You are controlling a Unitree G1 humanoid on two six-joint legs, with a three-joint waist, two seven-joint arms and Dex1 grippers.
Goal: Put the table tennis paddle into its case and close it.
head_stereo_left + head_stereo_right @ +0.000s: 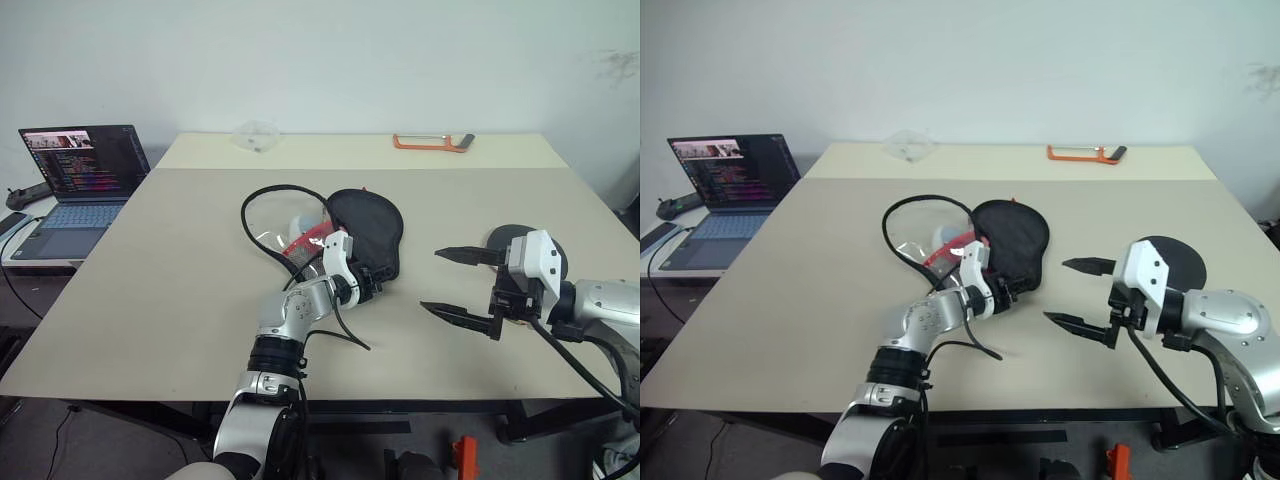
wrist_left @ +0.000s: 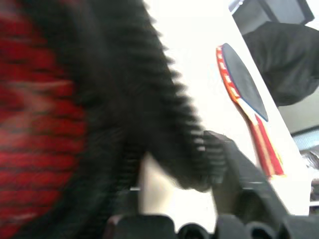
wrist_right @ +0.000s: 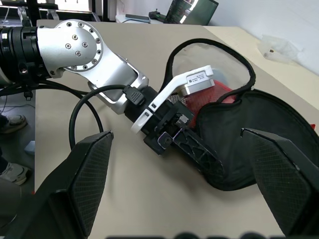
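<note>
The case (image 1: 365,230) lies unzipped in the middle of the table, its black round flap folded to the right, the red part (image 1: 305,243) and a loop of zip edge (image 1: 262,200) to the left. My left gripper (image 1: 377,283) is at the case's near edge, open, with the black edge between its fingers (image 2: 239,169). The table tennis paddle (image 1: 1180,262) lies flat to the right, black face up, partly hidden behind my right hand; the left wrist view shows its striped handle (image 2: 264,149). My right gripper (image 1: 432,280) hovers open and empty between case and paddle.
A laptop (image 1: 85,175) stands on a lower side table to the left. An orange-framed tool (image 1: 430,142) and a clear plastic wrapper (image 1: 255,135) lie at the table's far edge. A black cable (image 1: 345,325) hangs from my left wrist.
</note>
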